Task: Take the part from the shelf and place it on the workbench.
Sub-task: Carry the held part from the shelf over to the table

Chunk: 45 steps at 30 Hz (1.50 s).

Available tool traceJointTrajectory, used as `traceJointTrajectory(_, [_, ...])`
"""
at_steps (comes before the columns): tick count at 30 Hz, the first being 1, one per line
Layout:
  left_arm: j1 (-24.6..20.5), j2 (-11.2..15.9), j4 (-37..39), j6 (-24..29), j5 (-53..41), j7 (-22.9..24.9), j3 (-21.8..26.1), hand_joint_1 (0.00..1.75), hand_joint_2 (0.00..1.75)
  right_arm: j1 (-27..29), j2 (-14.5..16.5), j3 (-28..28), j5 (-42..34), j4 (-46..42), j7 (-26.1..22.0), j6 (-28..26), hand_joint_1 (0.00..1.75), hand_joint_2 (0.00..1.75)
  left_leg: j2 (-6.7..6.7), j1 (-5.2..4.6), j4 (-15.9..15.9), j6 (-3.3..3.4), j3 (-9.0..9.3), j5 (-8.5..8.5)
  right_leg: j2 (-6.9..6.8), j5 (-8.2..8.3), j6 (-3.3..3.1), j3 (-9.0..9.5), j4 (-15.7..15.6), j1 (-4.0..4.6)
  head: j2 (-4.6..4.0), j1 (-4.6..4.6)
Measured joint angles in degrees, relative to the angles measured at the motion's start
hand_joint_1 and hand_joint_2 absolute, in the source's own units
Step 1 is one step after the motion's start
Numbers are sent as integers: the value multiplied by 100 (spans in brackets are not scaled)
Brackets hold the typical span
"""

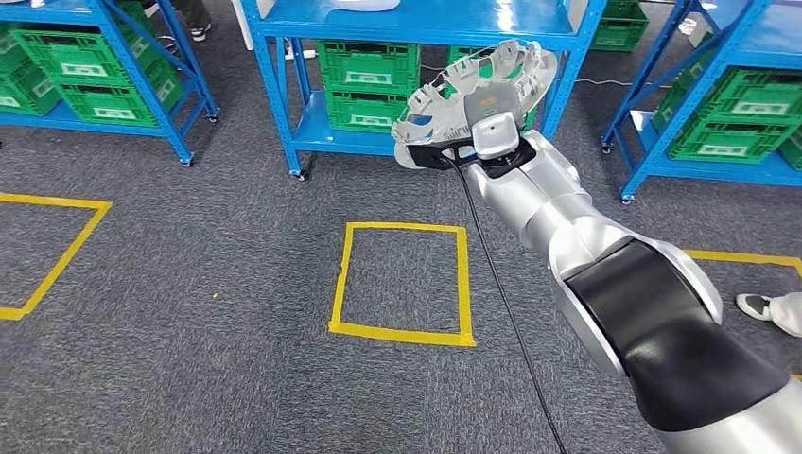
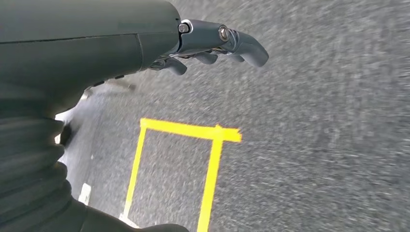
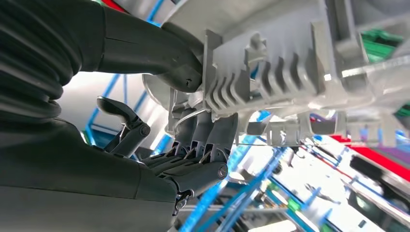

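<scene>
While the left hand (image 2: 212,46) hangs over the grey carpet (image 1: 189,284) with its fingers (image 2: 241,46) loosely curled and nothing in them, the right arm (image 1: 605,274) reaches forward from the near right. On the floor near the middle lies a yellow tape square (image 1: 402,282). Farther off, the right hand (image 3: 193,145) grasps the part (image 1: 478,99), a pale grey ribbed plastic piece, thumb on one face and the other fingers (image 3: 212,135) on the opposite one, holding it in the air, tilted, in front of the blue shelf (image 1: 426,24). Green crates (image 1: 369,80) sit on the shelf's lower level. At the right edge a person's shoe (image 1: 754,305) shows.
</scene>
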Motion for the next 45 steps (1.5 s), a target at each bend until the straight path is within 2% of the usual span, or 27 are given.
traceJointTrajectory(2, [0,-1,-1,-2,3,-8,0,0,175,-43,11,9,2,0,14,6,175,175,-152,8,64,-63,-86,23,246,232,-6,306,-663,-35,0,-4])
traceJointTrajectory(3, [1,1,-2,-2,3,-8,0,0,175,-60,15,16,3,0,21,7,175,175,-221,17,80,-108,-135,47,328,260,-15,367,-829,-40,0,-4])
traceJointTrajectory(4, [10,3,-2,-3,4,-8,0,0,175,-72,29,22,4,-1,25,6,175,175,-293,29,77,-161,-176,79,345,243,-32,367,-868,-30,0,-5])
traceJointTrajectory(6, [53,8,0,-9,7,-14,0,0,175,-89,68,30,0,-4,30,3,175,175,-375,48,51,-250,-229,131,213,292,-97,358,-901,-28,0,-2])
traceJointTrajectory(8, [79,9,2,-21,14,-32,0,0,175,-118,115,31,-13,-9,21,-10,175,175,-135,29,253,-307,-343,-13,71,352,-177,365,-950,-49,0,-29])
traceJointTrajectory(10, [61,13,3,-26,27,-59,0,0,175,-145,136,32,-26,-11,20,-28,175,175,223,24,895,-350,-600,-377,-74,379,-218,355,-964,-46,0,-58])
traceJointTrajectory(12, [48,17,3,-26,44,-75,0,0,175,-154,136,32,-30,-11,25,-49,175,175,347,51,1528,-388,-819,-629,-227,381,-221,343,-952,-39,0,-60])
traceJointTrajectory(13, [52,17,3,-23,50,-76,0,0,175,-156,137,32,-31,-11,24,-61,175,175,367,63,1595,-398,-804,-624,-303,380,-220,341,-948,-38,0,-61])
traceJointTrajectory(14, [58,20,2,-21,52,-76,0,0,175,-158,139,32,-32,-11,21,-73,175,175,394,72,1426,-402,-673,-523,-377,378,-216,342,-944,-38,0,-61])
traceJointTrajectory(15, [61,24,1,-16,53,-76,0,0,175,-164,140,32,-34,-11,20,-82,175,175,462,76,1065,-400,-449,-362,-449,373,-208,346,-939,-38,0,-61])
traceJointTrajectory(17, [51,29,-2,-10,53,-77,0,0,175,-191,138,32,-38,-11,20,-96,175,175,714,36,339,-358,-45,-170,-575,360,-166,344,-928,-9,0,-60])
traceJointTrajectory(19, [44,28,-2,-7,53,-77,0,0,175,-228,139,32,-38,-11,17,-108,175,175,799,-8,87,-280,53,-152,-686,359,-113,339,-928,37,0,-53])
traceJointTrajectory(21, [54,29,-2,-6,53,-76,0,0,175,-257,155,32,-37,-11,14,-114,175,175,648,0,71,-193,20,-107,-786,351,-51,348,-940,47,0,-47])
traceJointTrajectory(22, [59,27,-2,-4,53,-76,0,0,175,-266,160,31,-38,-12,13,-114,175,175,580,11,57,-152,13,-86,-720,302,-18,338,-900,33,0,-45])
traceJointTrajectory(25, [60,23,-2,0,53,-76,0,0,175,-278,157,31,-39,-13,11,-114,175,175,448,33,25,-69,-2,-38,-322,42,29,210,-572,-5,0,-38])
traceJointTrajectory(28, [57,23,-2,0,53,-76,0,0,175,-279,157,32,-39,-13,11,-113,175,175,431,33,25,-60,-8,-33,-265,-22,29,161,-466,-7,0,-36])
traceJointTrajectory(30, [46,23,-2,0,53,-76,0,0,175,-270,150,32,-38,-11,12,-112,175,175,356,29,26,-42,-26,-21,-176,-235,29,-62,9,-2,0,-33])
traceJointTrajectory(31, [47,23,-2,0,53,-76,1,0,175,-260,145,32,-38,-10,12,-112,175,175,227,21,36,-36,-43,-7,-118,-219,8,-138,153,5,0,-31])
traceJointTrajectory(32, [48,22,-2,1,53,-76,1,0,175,-253,139,32,-38,-9,13,-111,175,175,79,14,50,-34,-62,7,-37,-128,-19,-136,139,13,0,-29])
traceJointTrajectory(34, [54,15,-3,12,53,-75,1,0,175,-252,132,32,-38,-9,12,-107,175,175,-198,6,89,-64,-107,37,228,246,-91,141,-501,13,0,-34])
traceJointTrajectory(36, [50,12,-3,29,53,-69,0,0,175,-266,126,32,-31,-9,11,-102,175,175,-337,29,89,-137,-169,79,381,330,-111,287,-857,18,0,-41])
traceJointTrajectory(38, [69,19,-2,37,53,-47,0,0,175,-280,132,32,-17,-9,7,-97,175,175,-469,50,52,-230,-216,135,262,361,-140,295,-901,21,-1,-42])
traceJointTrajectory(39, [85,17,0,37,53,-35,1,0,175,-287,138,32,-11,-9,2,-94,175,175,-421,42,58,-265,-240,133,190,385,-171,311,-934,15,-1,-45])
traceJointTrajectory(41, [92,20,3,35,53,-18,1,0,175,-298,146,32,-4,-9,-3,-90,175,175,-78,15,311,-331,-370,-31,39,431,-231,349,-1003,-13,0,-71])
traceJointTrajectory(42, [86,20,5,32,53,-17,2,0,175,-302,142,32,-2,-9,-2,-89,175,175,141,16,621,-365,-510,-201,-37,439,-248,356,-1014,-7,0,-85])
traceJointTrajectory(43, [77,25,5,26,53,-16,2,0,175,-306,136,32,-1,-9,2,-87,175,175,274,32,1000,-400,-672,-379,-115,441,-257,355,-1015,-5,0,-96])
traceJointTrajectory(45, [73,26,6,8,52,-20,2,0,175,-309,127,32,3,-9,7,-86,175,175,362,76,1554,-453,-899,-555,-274,435,-256,354,-1009,-7,0,-96])
